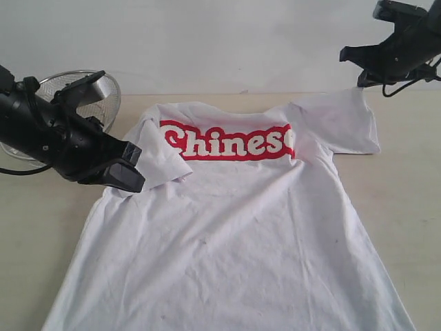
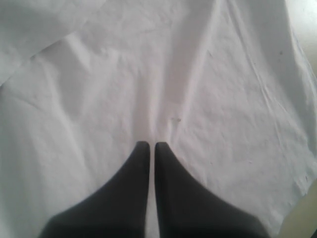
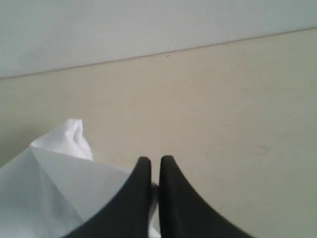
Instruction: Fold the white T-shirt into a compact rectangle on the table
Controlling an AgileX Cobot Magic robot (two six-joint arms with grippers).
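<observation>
The white T-shirt (image 1: 241, 234) lies spread on the table (image 1: 406, 186) with red "Chinese" lettering across its chest. Its left sleeve (image 1: 165, 162) is folded in over the body. My left gripper (image 1: 134, 181) hovers at the shirt's left edge beside that sleeve. In the left wrist view its jaws (image 2: 152, 145) are shut, and creases in the cloth (image 2: 198, 74) run to the tips. My right gripper (image 1: 360, 81) hangs at the back right, shut on the tip of the right sleeve (image 1: 344, 121). White cloth (image 3: 49, 173) shows between its jaws (image 3: 155, 158).
A round wire-mesh basket (image 1: 69, 83) stands at the back left behind the left arm. A pale wall rises behind the table's far edge (image 3: 168, 52). Bare tabletop (image 3: 223, 99) shows to the right of the shirt and beyond the right sleeve.
</observation>
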